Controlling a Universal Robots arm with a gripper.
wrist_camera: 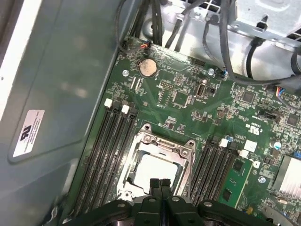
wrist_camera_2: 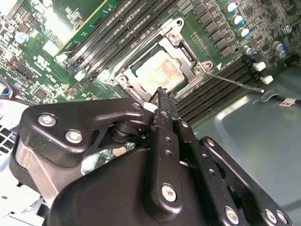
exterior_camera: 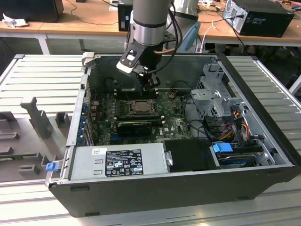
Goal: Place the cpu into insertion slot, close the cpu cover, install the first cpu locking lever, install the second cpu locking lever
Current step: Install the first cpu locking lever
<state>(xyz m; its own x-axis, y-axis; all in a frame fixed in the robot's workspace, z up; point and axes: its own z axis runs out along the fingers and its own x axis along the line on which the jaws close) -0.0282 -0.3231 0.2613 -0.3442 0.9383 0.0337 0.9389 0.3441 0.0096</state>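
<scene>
First wrist view — pale square cpu (wrist_camera: 157, 168) framed by metal cpu cover (wrist_camera: 164, 147).

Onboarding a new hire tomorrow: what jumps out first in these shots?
The arm's gripper, fingers together, hangs just above the cpu, seated amid the green motherboard and framed by the cpu cover. All this sits inside an open computer case, with cables at the exterior view's right.

Green speckled motherboard (wrist_camera: 151, 111) in a charcoal metal computer case (exterior_camera: 164, 190).
Silver square-framed cpu cover (wrist_camera: 164, 147), pale grey cpu (wrist_camera: 153, 169), black gripper (wrist_camera: 160, 182).
</scene>
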